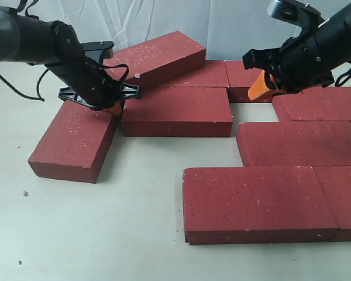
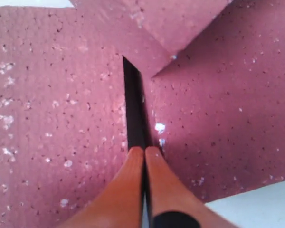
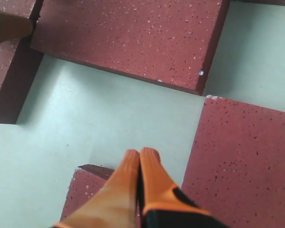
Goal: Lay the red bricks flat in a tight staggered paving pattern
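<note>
Several dark-red bricks lie on the pale table. A skewed brick (image 1: 73, 143) sits at the left beside a flat middle brick (image 1: 176, 110). Another brick (image 1: 155, 57) leans tilted over the back row. My left gripper (image 1: 112, 108) is shut and empty, its orange tips at the narrow dark gap (image 2: 133, 109) between the skewed brick (image 2: 52, 118) and the middle brick (image 2: 218, 109). The tilted brick (image 2: 171, 19) overhangs that gap. My right gripper (image 1: 260, 88) is shut and empty, hovering over the bare table (image 3: 109, 118) between the middle brick (image 3: 133, 38) and a right brick (image 3: 247, 156).
Two bricks (image 1: 257, 202) (image 1: 345, 199) lie end to end at the front right, with one brick (image 1: 298, 142) behind them and another (image 1: 322, 102) further back. Back-row bricks (image 1: 202, 75) (image 1: 245, 79) lie near the white backdrop. Bare table (image 1: 76, 234) spreads at the front left.
</note>
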Controlling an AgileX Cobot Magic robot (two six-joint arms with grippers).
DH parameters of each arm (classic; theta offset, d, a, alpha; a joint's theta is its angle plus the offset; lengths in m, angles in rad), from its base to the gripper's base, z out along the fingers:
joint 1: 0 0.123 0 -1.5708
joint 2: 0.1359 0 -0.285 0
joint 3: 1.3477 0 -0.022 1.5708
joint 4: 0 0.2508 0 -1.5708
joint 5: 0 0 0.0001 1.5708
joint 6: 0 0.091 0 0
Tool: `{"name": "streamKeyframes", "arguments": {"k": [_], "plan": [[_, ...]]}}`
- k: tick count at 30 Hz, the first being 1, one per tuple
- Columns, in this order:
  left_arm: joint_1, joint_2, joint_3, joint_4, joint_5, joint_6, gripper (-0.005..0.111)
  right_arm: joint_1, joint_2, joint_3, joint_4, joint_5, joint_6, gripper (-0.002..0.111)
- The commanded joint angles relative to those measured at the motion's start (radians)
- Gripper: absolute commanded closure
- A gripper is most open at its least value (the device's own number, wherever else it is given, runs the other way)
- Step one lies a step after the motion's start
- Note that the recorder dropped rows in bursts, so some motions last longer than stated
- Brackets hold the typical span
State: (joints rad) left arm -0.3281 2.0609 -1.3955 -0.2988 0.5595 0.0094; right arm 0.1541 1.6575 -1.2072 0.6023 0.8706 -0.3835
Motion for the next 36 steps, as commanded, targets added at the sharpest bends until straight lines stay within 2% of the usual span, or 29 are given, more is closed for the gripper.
{"name": "streamKeyframes", "arguments": {"k": [1,12,25,36], "plan": [[-0.002,0.013,-0.003,-0.025,-0.029,-0.009,0.107,-0.003,-0.008,-0.002,0.002,-0.009,-0.002,0.109],[-0.006,0.048,-0.003,-0.140,-0.068,0.033,0.107,-0.003,-0.008,-0.002,0.008,-0.009,-0.002,0.109],[-0.088,0.056,-0.003,-0.198,-0.163,0.061,0.107,-0.003,-0.008,-0.002,0.008,-0.010,-0.002,0.109],[-0.145,0.120,-0.057,-0.241,-0.163,0.062,0.107,-0.003,-0.008,-0.002,0.010,-0.013,-0.002,0.109]]}}
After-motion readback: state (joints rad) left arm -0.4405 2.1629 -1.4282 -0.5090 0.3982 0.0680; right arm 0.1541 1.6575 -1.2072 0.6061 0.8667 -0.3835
